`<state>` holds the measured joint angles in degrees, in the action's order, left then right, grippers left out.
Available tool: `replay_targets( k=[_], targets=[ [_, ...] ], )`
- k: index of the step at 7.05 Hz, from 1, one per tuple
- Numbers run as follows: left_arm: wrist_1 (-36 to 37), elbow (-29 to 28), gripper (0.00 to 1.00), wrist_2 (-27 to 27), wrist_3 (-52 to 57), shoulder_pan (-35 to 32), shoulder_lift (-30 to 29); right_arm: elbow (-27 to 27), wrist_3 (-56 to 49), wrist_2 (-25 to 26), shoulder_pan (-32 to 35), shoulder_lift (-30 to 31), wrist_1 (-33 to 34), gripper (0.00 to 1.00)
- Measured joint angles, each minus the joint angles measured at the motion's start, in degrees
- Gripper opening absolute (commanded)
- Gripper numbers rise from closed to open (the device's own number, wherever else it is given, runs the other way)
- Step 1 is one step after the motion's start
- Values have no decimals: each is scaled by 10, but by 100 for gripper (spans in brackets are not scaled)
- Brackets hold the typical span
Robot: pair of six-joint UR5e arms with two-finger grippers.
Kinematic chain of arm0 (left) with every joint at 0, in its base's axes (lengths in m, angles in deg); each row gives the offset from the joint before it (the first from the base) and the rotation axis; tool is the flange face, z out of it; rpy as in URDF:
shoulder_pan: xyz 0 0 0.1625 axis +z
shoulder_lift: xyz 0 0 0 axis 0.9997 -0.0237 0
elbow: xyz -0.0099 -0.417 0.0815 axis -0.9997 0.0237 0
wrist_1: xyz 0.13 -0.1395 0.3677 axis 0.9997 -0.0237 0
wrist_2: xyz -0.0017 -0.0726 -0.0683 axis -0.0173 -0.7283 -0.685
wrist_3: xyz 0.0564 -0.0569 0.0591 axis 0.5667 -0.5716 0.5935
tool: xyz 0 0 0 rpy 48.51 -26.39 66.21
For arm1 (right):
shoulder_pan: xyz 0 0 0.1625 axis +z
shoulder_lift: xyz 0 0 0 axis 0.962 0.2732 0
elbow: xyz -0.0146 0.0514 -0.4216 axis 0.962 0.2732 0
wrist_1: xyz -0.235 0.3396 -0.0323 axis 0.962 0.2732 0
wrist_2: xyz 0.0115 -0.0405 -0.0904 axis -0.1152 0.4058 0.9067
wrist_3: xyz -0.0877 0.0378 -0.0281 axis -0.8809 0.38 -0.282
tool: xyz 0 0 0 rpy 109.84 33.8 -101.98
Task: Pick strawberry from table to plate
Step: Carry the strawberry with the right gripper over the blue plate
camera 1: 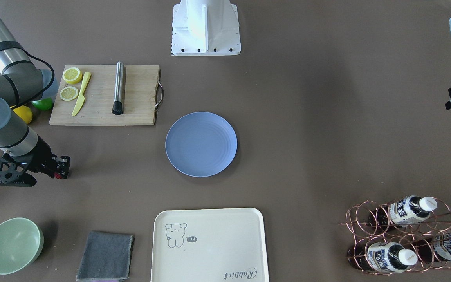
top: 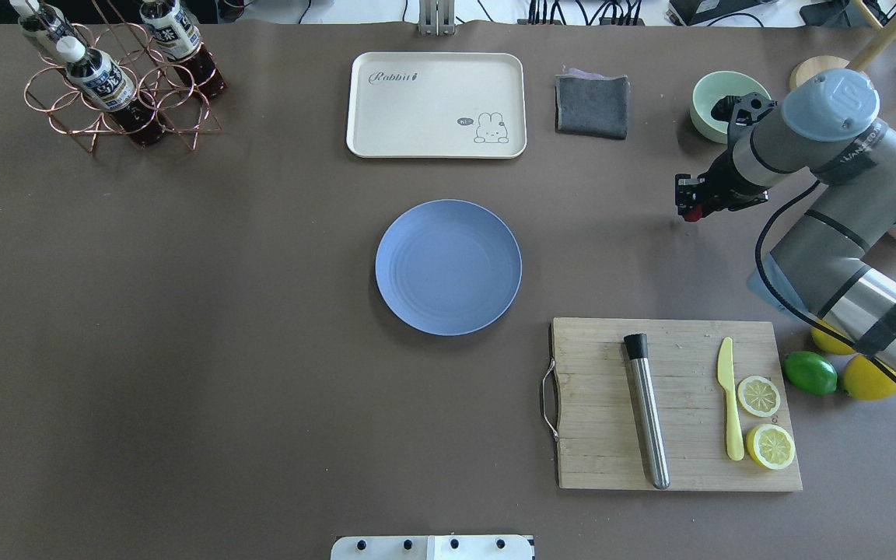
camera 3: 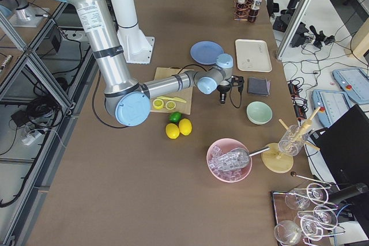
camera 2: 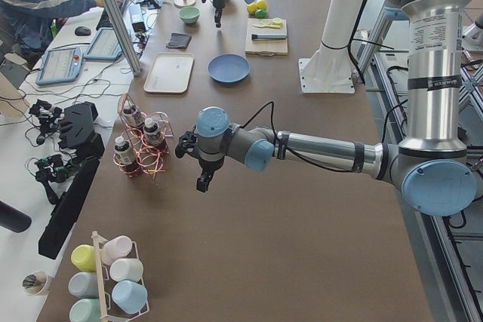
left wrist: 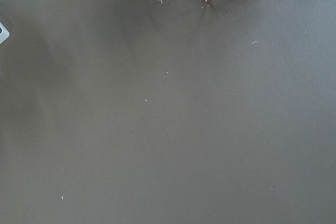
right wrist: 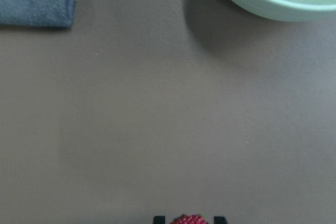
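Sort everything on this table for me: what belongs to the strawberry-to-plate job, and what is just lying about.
In the job: strawberry, right gripper holding it, plate, table.

Lying about: cutting board, knife, lemon slices, steel rod, lime, cream tray, grey cloth, green bowl, bottle rack.

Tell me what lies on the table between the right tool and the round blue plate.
Nothing: the overhead view shows only bare grey-brown table between the right tool, shut on the small dark-red strawberry, and the round periwinkle-blue plate.
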<state>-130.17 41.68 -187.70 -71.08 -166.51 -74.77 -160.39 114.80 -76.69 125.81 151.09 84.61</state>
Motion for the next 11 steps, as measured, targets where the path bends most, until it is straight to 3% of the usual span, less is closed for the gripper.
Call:
replay_targets(
  k=[3,5,11],
  targets=[
    [0,-2,100,0,0,0,-1,-1,156,15,-47,-102,74,0],
    [0,-3,100,0,0,0,-1,0,252,60,-103,-168,120,0],
    [0,-5,100,-15,-1,-1,1,27,381,127,-205,-243,136,0]
  ],
)
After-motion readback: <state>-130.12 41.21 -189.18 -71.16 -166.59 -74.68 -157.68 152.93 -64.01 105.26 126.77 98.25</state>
